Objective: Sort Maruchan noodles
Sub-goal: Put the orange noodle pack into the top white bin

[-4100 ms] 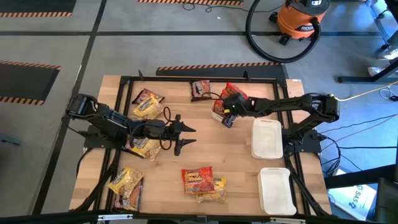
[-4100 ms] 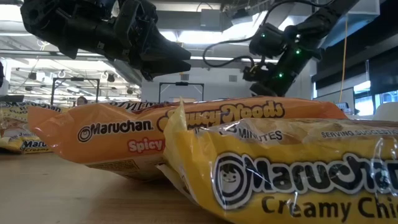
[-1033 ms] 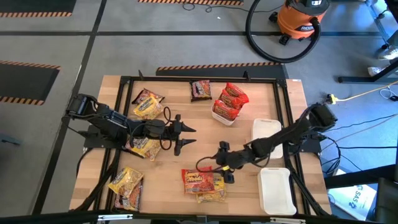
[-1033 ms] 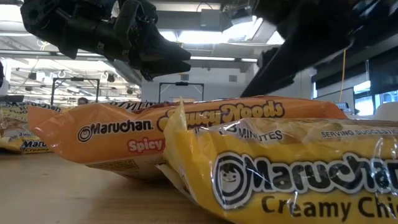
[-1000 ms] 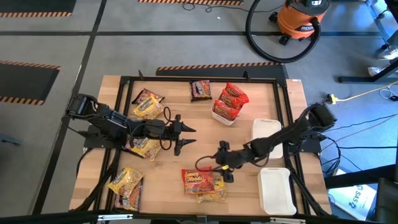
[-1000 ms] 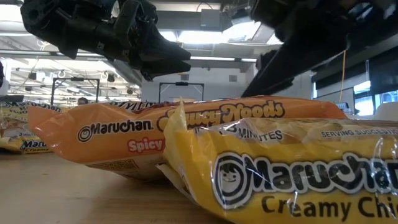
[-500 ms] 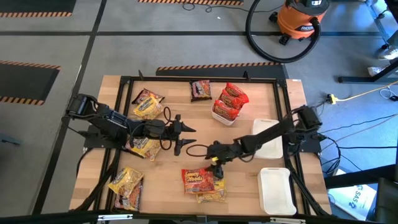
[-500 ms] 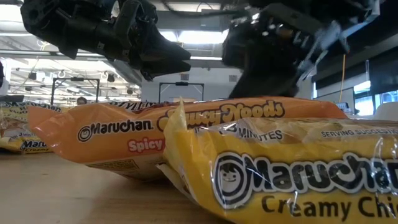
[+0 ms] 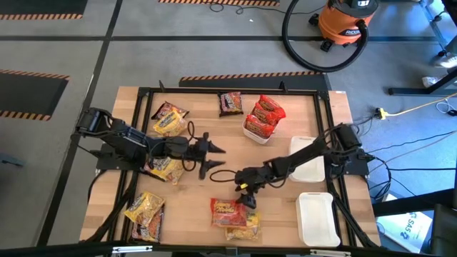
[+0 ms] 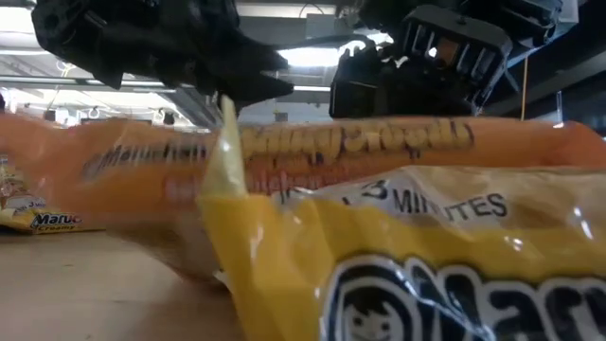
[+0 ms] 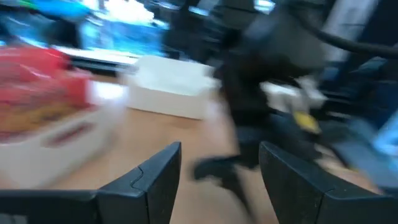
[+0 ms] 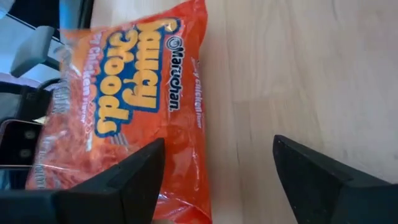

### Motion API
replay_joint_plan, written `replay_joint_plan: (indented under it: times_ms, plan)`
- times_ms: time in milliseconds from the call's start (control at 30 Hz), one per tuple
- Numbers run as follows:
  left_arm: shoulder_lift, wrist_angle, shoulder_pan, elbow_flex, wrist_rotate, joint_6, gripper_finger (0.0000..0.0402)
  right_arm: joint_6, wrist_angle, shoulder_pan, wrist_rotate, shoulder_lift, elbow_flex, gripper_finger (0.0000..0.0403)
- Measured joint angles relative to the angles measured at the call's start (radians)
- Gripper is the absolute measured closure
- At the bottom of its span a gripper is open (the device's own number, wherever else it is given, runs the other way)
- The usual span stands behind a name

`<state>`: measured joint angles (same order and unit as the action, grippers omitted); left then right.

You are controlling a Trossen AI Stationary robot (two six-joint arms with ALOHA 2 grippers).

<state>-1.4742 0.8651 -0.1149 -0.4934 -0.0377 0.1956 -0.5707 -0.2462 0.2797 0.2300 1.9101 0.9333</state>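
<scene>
While the left tool [image 9: 214,158] waits open, the right tool [image 12: 214,180] gapes wide over the red packet [image 12: 130,118], gripping nothing.

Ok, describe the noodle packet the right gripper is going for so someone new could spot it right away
Start at the table's near edge, about midway along. Two packets overlap there, just below the open right gripper. The one meant is the red-orange Saucy Noods packet; unlike the yellow packet tucked under its near side, it lies on top.
</scene>
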Motion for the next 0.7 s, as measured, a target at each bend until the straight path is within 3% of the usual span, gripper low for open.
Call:
replay_joint_plan:
  times_ms: [200,433,700]
  plan:
    - [0.064,-0.183,-0.1,-0.001,0.137,0.145,0.0192,0.043,0.105,-0.005,-0.022,-0.085,0.0,0.013]
    - [0.022,-0.363,-0.284,0.0,0.068,0.269,0.0192,0.055,0.241,0.055,-0.046,-0.187,0.0,0.013]
    - [-0.097,-0.355,-0.355,-0.079,0.078,0.297,0.0193,0.056,0.145,0.206,-0.069,-0.146,0.0,0.013]
